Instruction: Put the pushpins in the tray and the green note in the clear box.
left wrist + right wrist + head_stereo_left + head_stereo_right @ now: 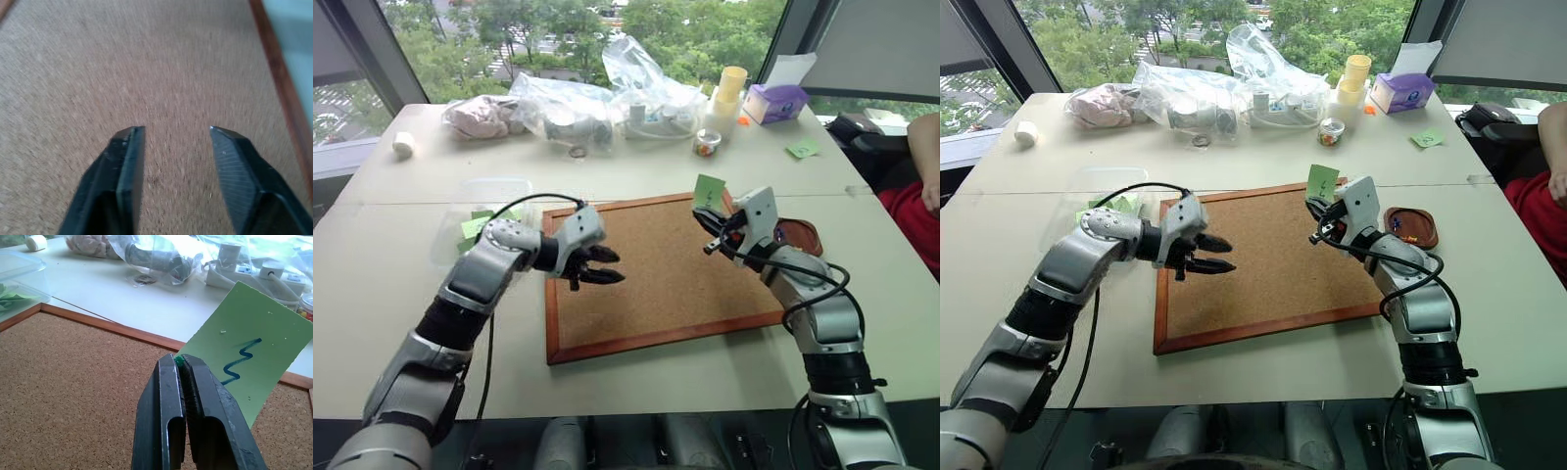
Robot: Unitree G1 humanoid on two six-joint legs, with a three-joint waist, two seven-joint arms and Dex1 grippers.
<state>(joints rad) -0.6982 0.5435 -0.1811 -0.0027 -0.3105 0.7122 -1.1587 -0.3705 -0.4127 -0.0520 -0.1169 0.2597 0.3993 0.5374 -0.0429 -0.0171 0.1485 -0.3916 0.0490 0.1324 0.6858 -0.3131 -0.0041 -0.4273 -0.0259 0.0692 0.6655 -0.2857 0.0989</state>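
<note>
My right gripper [180, 362] is shut on the lower corner of the green note [249, 357], a pale-green slip with a blue zigzag mark. It holds the note upright above the cork board's [656, 284] far right corner. The reddish-brown tray [1430, 235] lies just right of the board, with a few tiny dots in it that look like pushpins [1398, 225]. Over the board's left part hovers my left gripper [177, 129], open and holding nothing. The clear box [499, 188] sits left of the board with other green slips inside.
Crinkly clear bags [607, 98], a stack of yellow cups [729, 88], a small jar [707, 143] and a purple tissue box [775, 102] crowd the far side of the table. Another green slip [802, 149] lies at the far right. A person [920, 186] sits at the right edge.
</note>
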